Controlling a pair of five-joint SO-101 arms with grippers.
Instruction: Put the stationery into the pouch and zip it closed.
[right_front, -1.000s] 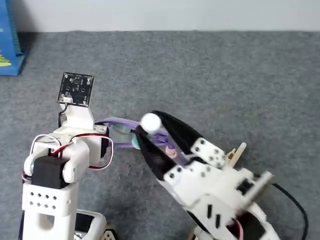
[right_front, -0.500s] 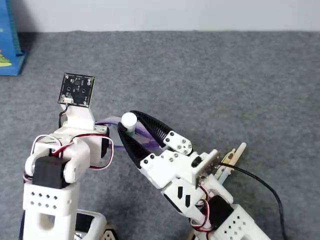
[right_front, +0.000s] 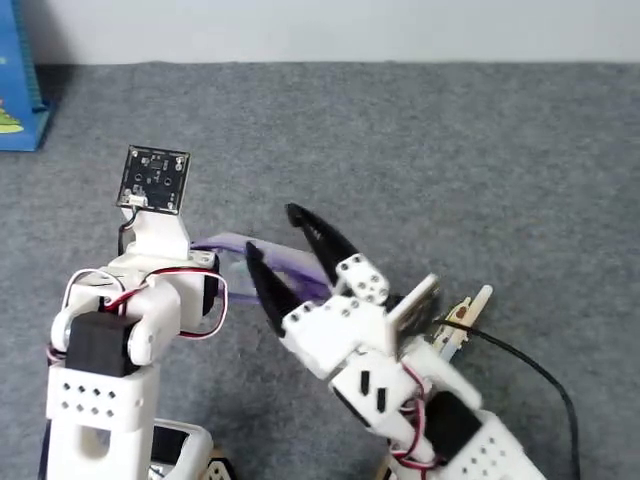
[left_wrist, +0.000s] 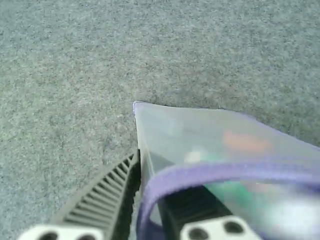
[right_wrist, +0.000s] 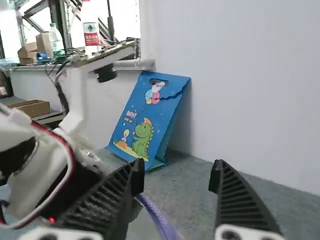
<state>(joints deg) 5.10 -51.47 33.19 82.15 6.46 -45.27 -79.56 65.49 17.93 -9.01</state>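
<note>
The right gripper (right_front: 270, 228) hangs just over the pouch (right_front: 222, 244), near the middle of the grey table (right_front: 450, 150). Its two black fingers (right_front: 312, 237) are spread wide, with nothing between them. In the right wrist view the same gripper (right_wrist: 176, 170) is wide open too, and a purple strip of the pouch (right_wrist: 156, 216) shows below it.

The left gripper (left_wrist: 150, 175) is pinching one end of the pouch (left_wrist: 200, 140). One ribbed black finger (left_wrist: 112, 192) lies on one side of the edge and the other finger lies on the other side.

The pouch is held up above the table between the two arms, just right of the left arm. It is see-through, with a purple band (left_wrist: 210, 170) along its top. Through the plastic you can see something green (left_wrist: 227, 190) and something orange (left_wrist: 245, 142), but they are too blurry to name.

A blue paper bag (right_front: 15, 95) with a green dinosaur (right_wrist: 142, 137) stands at the far left, by the white wall (right_wrist: 240, 75).
</note>
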